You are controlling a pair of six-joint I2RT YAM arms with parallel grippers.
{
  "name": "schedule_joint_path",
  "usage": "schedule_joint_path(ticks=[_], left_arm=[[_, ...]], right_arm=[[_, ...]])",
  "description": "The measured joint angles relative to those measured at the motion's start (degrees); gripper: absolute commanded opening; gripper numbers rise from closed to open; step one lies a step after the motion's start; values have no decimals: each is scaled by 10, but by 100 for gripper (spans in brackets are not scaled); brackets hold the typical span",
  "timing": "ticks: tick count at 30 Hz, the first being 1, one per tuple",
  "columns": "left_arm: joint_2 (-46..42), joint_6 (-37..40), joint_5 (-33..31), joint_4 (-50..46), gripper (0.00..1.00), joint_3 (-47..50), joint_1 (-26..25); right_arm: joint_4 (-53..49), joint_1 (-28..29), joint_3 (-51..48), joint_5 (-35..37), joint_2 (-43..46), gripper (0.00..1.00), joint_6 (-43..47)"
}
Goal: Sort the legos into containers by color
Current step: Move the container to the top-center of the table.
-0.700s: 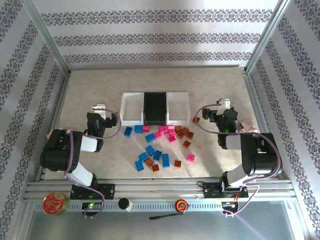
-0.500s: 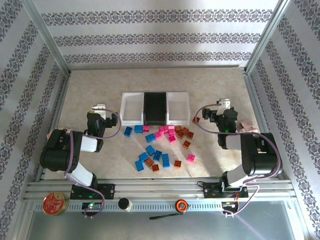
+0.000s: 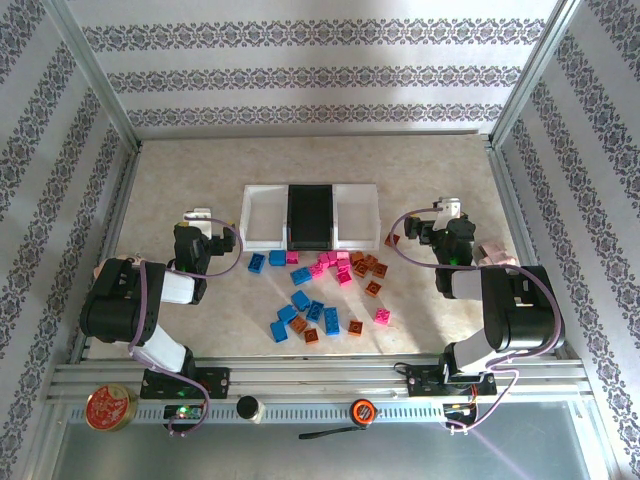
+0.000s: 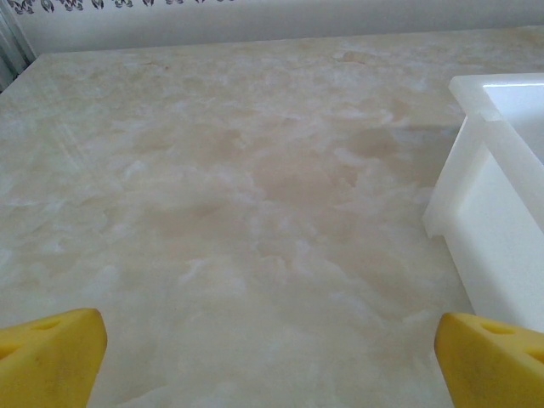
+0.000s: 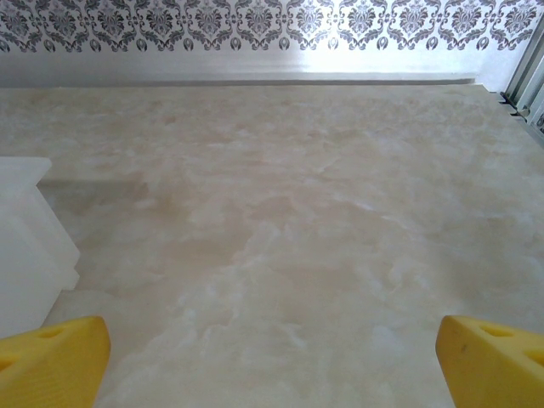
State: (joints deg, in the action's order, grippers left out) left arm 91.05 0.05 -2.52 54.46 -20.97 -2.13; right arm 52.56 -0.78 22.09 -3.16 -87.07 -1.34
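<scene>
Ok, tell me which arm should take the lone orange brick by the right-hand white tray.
Right. The right gripper, open and empty, sits close beside that brick; the left gripper is beyond the trays.

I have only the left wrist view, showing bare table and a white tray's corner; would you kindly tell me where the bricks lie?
Observer: The bricks lie scattered on the table, on the near side of the trays, right of your left pincer.
Operator: Thank you. Is anything sorted yet?
Observer: No; no bricks show in the black tray, the left white tray or the right white tray.
Operator: And the right pincer?
Observer: It stands open, right of the trays, holding nothing.
</scene>
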Motion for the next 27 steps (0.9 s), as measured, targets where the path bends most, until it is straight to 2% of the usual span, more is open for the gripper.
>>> schedule_joint_path(ticks=[19, 27], left_arm=[[-3, 0, -10, 0, 100, 2, 0], [-169, -9, -48, -54, 99, 17, -1]], right_arm=[[0, 0, 0, 4, 0, 98, -2], [-77, 26, 5, 66, 72, 98, -2]])
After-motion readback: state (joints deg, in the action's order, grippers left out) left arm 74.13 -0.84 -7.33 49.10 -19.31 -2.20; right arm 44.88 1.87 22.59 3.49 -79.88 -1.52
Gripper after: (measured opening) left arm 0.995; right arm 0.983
